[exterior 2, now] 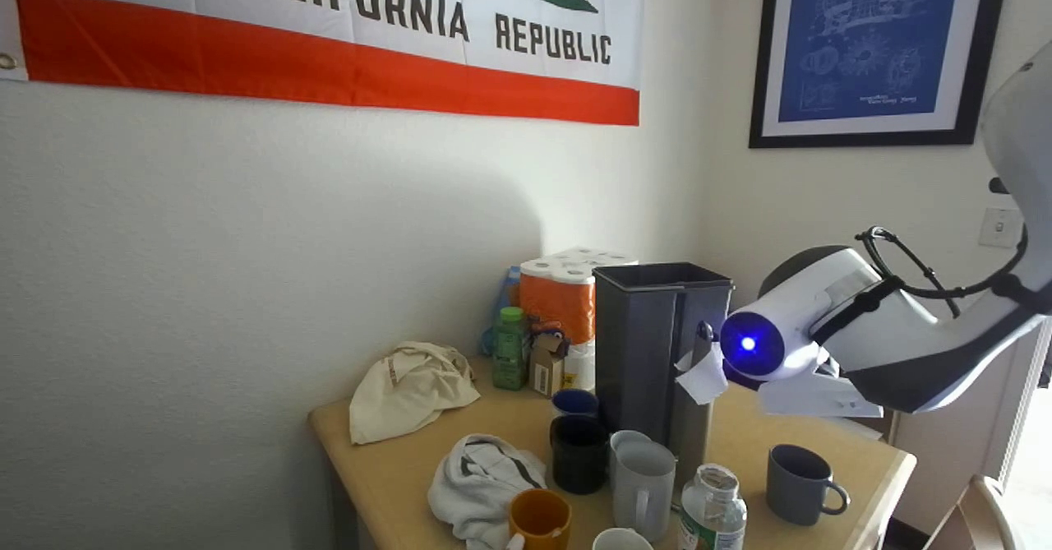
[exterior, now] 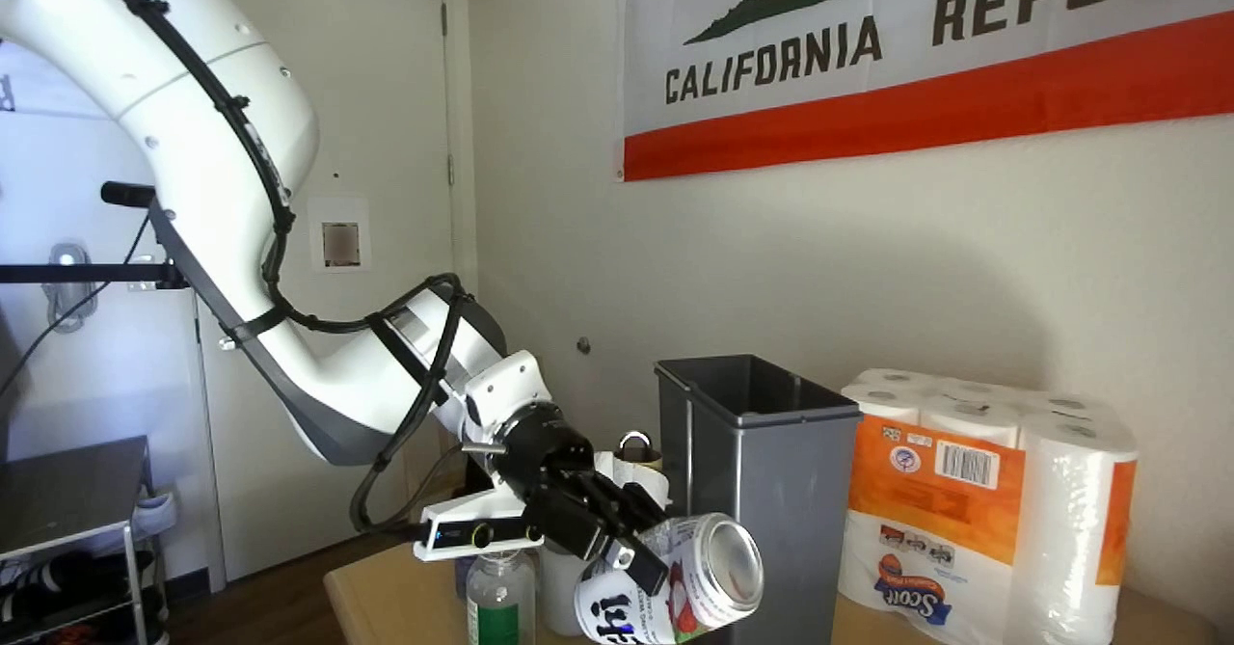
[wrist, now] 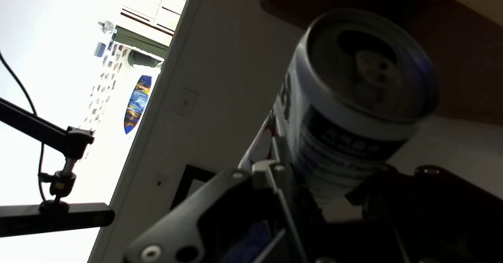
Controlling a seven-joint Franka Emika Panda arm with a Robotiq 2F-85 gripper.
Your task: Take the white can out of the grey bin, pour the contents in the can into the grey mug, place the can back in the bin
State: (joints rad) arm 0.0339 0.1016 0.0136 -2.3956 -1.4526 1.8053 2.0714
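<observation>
- On the near side of the grey bin (exterior: pixel 792 520), in an exterior view, the gripper (exterior: pixel 654 546) clasps the white can (exterior: pixel 692 573), its fingers (exterior: pixel 648 576) parted by the can's breadth.
- Tilted, the can turns a silver end right; the wrist view shows its tabbed end.
- Right of the bin, in an exterior view, stands a paper-towel pack (exterior: pixel 993 520).
- On the right of the table (exterior 2: pixel 873 459), in an exterior view, a grey mug (exterior 2: pixel 795 486) stands upright.
</observation>
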